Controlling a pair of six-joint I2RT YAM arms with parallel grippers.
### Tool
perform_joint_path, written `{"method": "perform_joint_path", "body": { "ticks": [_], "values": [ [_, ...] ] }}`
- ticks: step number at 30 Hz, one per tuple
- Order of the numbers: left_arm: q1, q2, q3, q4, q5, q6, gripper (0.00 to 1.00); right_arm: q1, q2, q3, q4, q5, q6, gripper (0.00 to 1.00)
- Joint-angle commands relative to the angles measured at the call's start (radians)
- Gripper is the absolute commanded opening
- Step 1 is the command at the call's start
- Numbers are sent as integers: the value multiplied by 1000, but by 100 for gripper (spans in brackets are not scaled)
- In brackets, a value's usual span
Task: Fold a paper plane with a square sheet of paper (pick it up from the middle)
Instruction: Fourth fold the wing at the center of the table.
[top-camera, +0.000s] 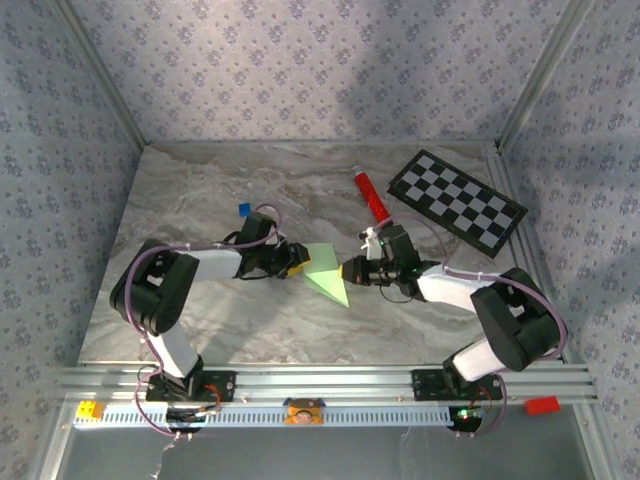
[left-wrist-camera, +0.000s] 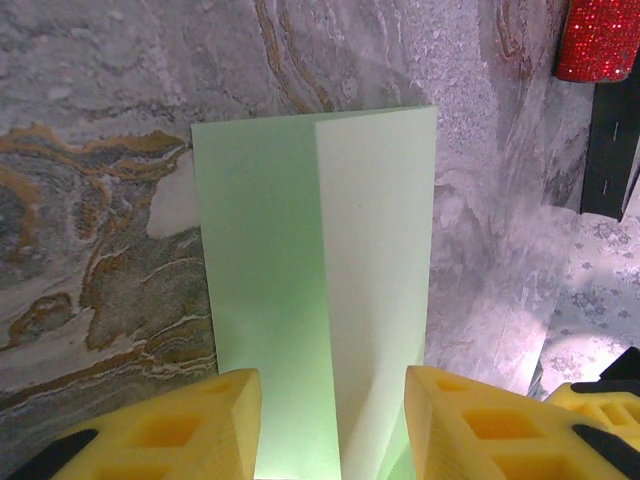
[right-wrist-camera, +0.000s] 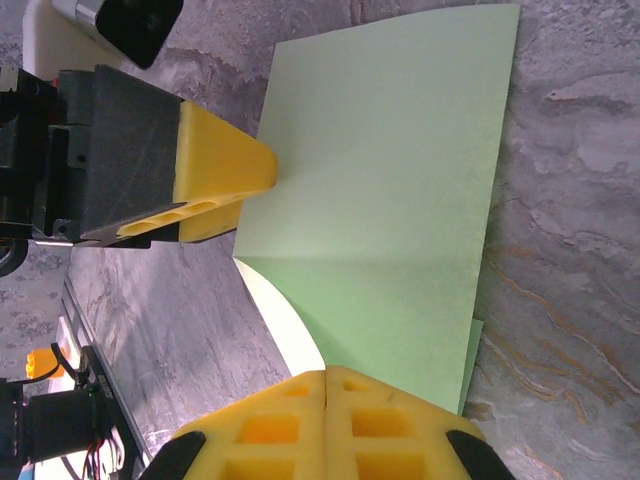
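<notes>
Closest to the lens in the left wrist view, two yellow fingers (left-wrist-camera: 215, 420) of the left hand (left-wrist-camera: 330, 373) stand partly apart. The square sheet of paper (left-wrist-camera: 300, 250) runs up between them, pale green and folded along a straight crease, one panel lit paler than the other. The gap between the fingers is plainly wider than the fold, and I cannot tell from this view whether they press the paper.

In the right wrist view, the right hand (right-wrist-camera: 325, 375) has its yellow fingers closed flat against each other, with an edge of the sheet (right-wrist-camera: 400, 170) pinched in the seam. The paper spreads away from there, and one finger (right-wrist-camera: 225, 170) of the left hand meets it with its tip.

From above, the sheet (top-camera: 328, 272) sits near the middle of the marble-patterned table (top-camera: 200, 200), a pointed green shape between the two hands. The left hand (top-camera: 297, 262) is at its left edge and the right hand (top-camera: 350, 270) at its right. Farther back and to the right lies a red tube (top-camera: 370, 196), with a black-and-white checkerboard (top-camera: 457, 200) just right of it. A tiny blue square (top-camera: 243, 210) lies beyond the left hand, a little to its left.
</notes>
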Motion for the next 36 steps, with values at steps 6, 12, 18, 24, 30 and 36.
{"method": "perform_joint_path", "body": {
  "ticks": [6,12,18,24,30,36],
  "values": [
    [-8,34,24,104,48,-38,15,-16,-15,-12,-40,10,-3,8],
    [-32,7,17,114,-9,-106,3,-19,-86,27,-249,117,-59,33],
    [-99,-66,34,12,-120,-161,3,3,-309,33,-513,301,-84,40],
    [-136,-89,72,-125,-200,-179,1,203,-440,-128,-319,539,-287,43],
    [-136,-117,82,-140,-228,-173,2,413,-426,-143,-241,766,-479,43],
    [-135,-75,116,-142,-168,-191,2,498,-287,-85,-208,908,-581,41]
  ]
}}
